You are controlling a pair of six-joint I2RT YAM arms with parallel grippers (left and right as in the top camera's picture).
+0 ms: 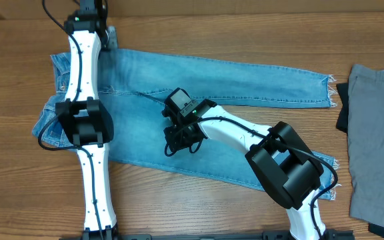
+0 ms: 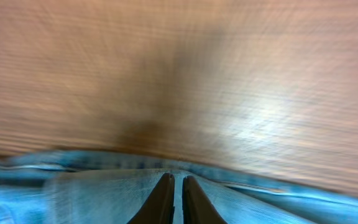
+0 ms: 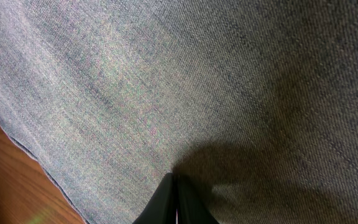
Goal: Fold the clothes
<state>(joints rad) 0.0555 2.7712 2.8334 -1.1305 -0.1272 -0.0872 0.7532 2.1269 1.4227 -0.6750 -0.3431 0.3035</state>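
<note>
Right claw [image 3: 176, 186] is resting closed on the jeans [image 1: 245, 73] lying spread across the desk [image 1: 19, 200] middle, left claw [image 2: 174, 183] moving nearly closed above their far edge; folding seemingly just starting, needing a firm edge grab next.

Overhead: bright, even light from above; sharp throughout, short soft shadows on the jeans [image 1: 245, 73]. Left wrist: strong motion blur over the table [image 2: 179, 62], pale glare right of centre. Right wrist: crisp weave, dark shadow beside the right gripper [image 3: 174, 182].
</note>
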